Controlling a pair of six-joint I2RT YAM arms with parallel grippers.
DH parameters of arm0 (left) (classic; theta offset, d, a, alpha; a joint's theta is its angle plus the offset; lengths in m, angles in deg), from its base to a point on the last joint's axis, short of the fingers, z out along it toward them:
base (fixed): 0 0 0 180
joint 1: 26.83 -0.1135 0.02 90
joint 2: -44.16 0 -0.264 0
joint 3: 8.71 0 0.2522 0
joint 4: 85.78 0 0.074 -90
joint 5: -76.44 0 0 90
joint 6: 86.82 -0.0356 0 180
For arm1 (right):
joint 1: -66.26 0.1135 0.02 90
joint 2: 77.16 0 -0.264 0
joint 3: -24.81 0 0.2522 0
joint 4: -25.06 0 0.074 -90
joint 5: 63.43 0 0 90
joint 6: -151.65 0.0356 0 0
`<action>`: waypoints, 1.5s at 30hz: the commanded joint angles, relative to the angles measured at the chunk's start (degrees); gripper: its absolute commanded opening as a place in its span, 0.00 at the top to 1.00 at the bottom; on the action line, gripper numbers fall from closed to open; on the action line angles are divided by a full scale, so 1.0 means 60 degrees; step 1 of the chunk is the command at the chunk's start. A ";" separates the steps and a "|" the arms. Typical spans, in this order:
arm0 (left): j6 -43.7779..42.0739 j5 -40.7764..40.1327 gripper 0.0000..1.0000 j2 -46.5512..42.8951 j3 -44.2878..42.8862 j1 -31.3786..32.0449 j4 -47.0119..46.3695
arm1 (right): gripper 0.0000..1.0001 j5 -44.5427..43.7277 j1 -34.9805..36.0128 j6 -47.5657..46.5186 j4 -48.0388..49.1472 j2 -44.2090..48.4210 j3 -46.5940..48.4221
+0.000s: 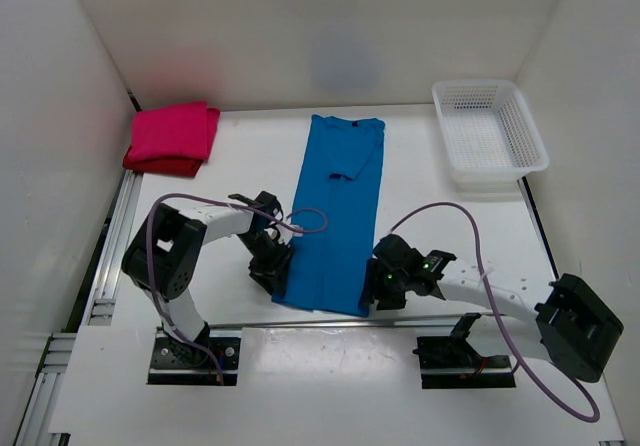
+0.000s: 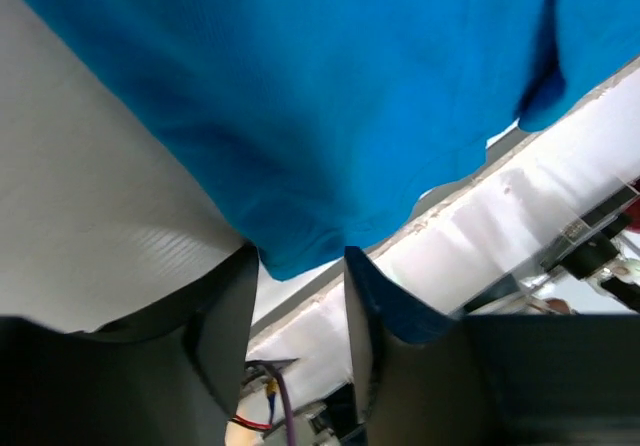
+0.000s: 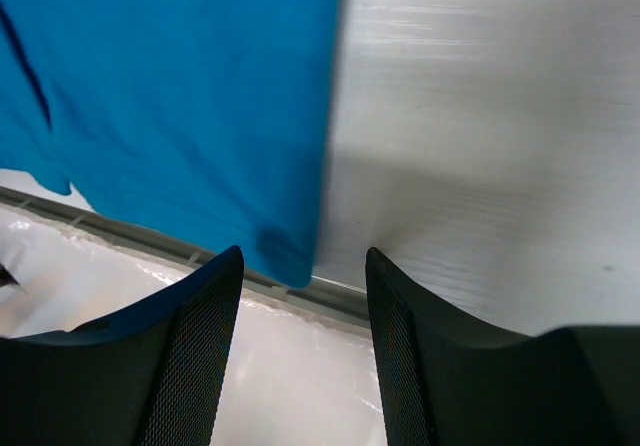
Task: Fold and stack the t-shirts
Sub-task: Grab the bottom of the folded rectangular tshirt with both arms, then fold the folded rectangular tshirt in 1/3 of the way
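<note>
Centrally on the worktop (image 1: 450, 226) lies the blue t-shirt (image 1: 335, 216), folded into a long strip with its collar at the far end. The left tool (image 1: 272, 266) sits at its near left corner and the right tool (image 1: 385, 286) at its near right corner. Both have their jaws apart, a hem corner between the fingertips, unclamped. A loop of purple cable (image 1: 306, 217) overhangs the shirt's left edge. Far left, the folded magenta t-shirt (image 1: 172, 131) rests on the dark red t-shirt (image 1: 160, 164). A white mesh basket (image 1: 480, 176) stands far right.
</note>
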 commanded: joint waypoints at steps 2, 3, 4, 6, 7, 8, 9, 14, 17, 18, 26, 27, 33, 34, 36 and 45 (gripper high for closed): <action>-0.0184 -0.0341 0.54 0.0388 0.0037 0.0061 -0.0492 | 0.43 0.0151 0.0058 -0.0115 0.0372 -0.0255 -0.0114; -0.0184 -0.0341 0.56 0.0389 0.0036 0.0061 -0.0492 | 0.43 0.0412 0.0058 -0.0013 0.0619 -0.0255 -0.0217; -0.0184 -0.0254 0.58 0.0389 0.0036 0.0061 -0.0492 | 0.43 0.0545 0.0058 0.0075 0.0752 -0.0342 -0.0334; -0.0184 -0.0253 0.61 0.0477 0.0036 -0.0026 -0.0492 | 0.43 0.0736 0.0058 0.0076 0.0856 -0.0458 -0.0453; -0.0184 -0.0253 0.64 0.0477 0.0036 -0.0027 -0.0492 | 0.45 0.0737 0.0058 0.0076 0.0943 -0.0561 -0.0453; -0.0184 -0.0253 0.67 0.0477 0.0036 -0.0027 -0.0405 | 0.49 0.0737 0.0058 0.0177 0.0944 -0.0562 -0.0453; -0.0184 -0.0253 0.69 0.0477 -0.0051 -0.0027 -0.0404 | 0.53 0.0737 0.0058 0.0178 0.0944 -0.0562 -0.0453; -0.0184 -0.0166 0.89 0.0389 -0.0140 -0.0027 -0.0404 | 0.59 0.0913 0.0058 0.0178 0.1237 -0.0767 -0.0540; -0.0184 -0.0064 0.89 0.0287 -0.0228 -0.0027 -0.0317 | 0.78 0.0913 0.0058 0.0178 0.1237 -0.0767 -0.0540; -0.0184 -0.0063 0.89 0.0287 -0.0373 -0.0027 -0.0316 | 0.85 0.1000 0.0058 0.0178 0.1237 -0.0767 -0.0540; -0.0184 -0.0925 0.89 -0.0036 -0.2540 0.0177 0.1439 | 1.00 0.0255 -0.0058 -0.0699 0.0096 -0.0240 0.1507; -0.0184 -0.1188 0.89 -0.0036 -0.2759 0.0178 0.1645 | 1.00 0.0152 -0.0291 -0.1049 -0.0239 -0.0240 0.1800; -0.0184 -0.1468 0.89 0.0871 -0.5687 -0.0158 0.2891 | 1.00 0.0369 -0.2309 -0.2486 -0.0973 -0.1117 0.3662; -0.0184 -0.1469 0.89 0.1061 -0.6126 -0.0159 0.3008 | 1.00 0.0458 -0.2605 -0.2821 -0.0975 -0.1278 0.3852; -0.0184 -0.1469 0.89 0.1805 -0.7382 -0.0481 0.3344 | 1.00 0.0677 -0.3394 -0.3160 -0.0975 -0.1803 0.4494; -0.0184 -0.1645 0.89 0.5043 -1.1969 -0.1009 0.3668 | 1.00 0.1322 -0.5156 -0.4480 -0.0975 -0.5173 0.7964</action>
